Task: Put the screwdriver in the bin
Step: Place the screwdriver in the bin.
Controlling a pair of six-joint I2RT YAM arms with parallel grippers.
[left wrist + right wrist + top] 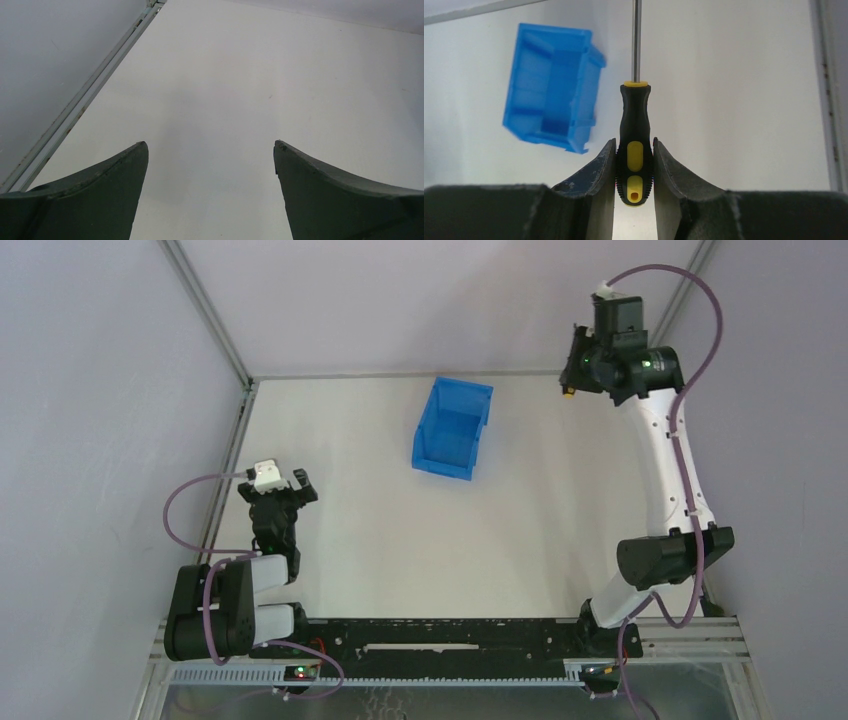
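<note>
The blue bin (453,429) stands on the white table at the back centre, open side up. It also shows in the right wrist view (551,107), at the upper left and below my gripper. My right gripper (575,365) is raised at the back right, right of the bin. It is shut on the screwdriver (635,135), gripping the black and yellow handle, with the metal shaft pointing away. In the top view only a small yellow bit of the screwdriver (568,393) shows. My left gripper (297,483) is open and empty over bare table at the left.
A metal frame rail (232,455) runs along the table's left edge, close to my left gripper, and shows in the left wrist view (75,112). Grey walls enclose the back and sides. Another rail (826,95) borders the right edge.
</note>
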